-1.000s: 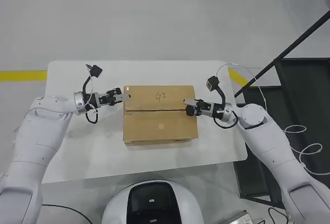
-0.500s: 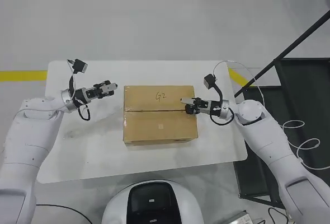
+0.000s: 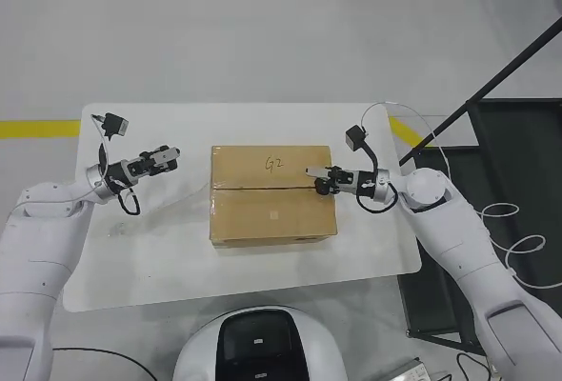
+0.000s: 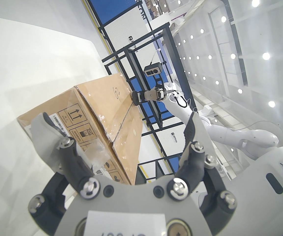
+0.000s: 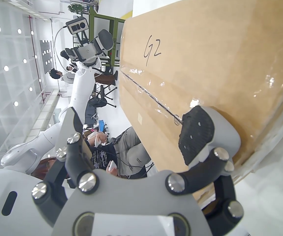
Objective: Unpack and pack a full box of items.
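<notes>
One change: left tool (image 3: 171,153) has backed away from box (image 3: 272,205).

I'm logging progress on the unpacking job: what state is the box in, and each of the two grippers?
Cardboard box: closed, both top flaps down, clear tape along the centre seam.
Left gripper: open, empty, apart from the box.
Right gripper: open, empty, one finger over the box's top at the seam's end.
</notes>
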Motion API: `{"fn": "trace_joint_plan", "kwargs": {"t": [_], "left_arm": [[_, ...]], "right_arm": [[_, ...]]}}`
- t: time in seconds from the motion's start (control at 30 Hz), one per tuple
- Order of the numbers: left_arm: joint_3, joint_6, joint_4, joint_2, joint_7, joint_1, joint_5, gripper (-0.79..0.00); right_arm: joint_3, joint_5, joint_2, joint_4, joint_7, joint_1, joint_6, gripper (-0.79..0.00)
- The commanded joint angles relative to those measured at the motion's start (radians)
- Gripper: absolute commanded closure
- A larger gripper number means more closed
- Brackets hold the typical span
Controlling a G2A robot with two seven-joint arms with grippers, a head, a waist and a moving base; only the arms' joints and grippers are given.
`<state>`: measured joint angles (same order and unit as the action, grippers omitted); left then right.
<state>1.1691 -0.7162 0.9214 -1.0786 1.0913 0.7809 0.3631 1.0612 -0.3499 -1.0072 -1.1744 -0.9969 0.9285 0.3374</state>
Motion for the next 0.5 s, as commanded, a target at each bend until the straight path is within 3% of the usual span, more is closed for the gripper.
{"fn": "trace_joint_plan", "kwargs": {"t": [0.0,0.3,0.47], "left_arm": [[0.0,0.0,0.0,0.0,0.0,0.0,0.0,-0.785],[0.0,0.0,0.0,0.0,0.0,0.0,0.0,-0.785],[-0.003,0.028,0.094,0.001,-0.096,0.079,-0.035,-0.785]], "right_arm": [[0.0,0.0,0.0,0.0,0.0,0.0,0.0,-0.785],[0.0,0.0,0.0,0.0,0.0,0.0,0.0,-0.785],[0.0,0.0,0.0,0.0,0.0,0.0,0.0,-0.785]]}}
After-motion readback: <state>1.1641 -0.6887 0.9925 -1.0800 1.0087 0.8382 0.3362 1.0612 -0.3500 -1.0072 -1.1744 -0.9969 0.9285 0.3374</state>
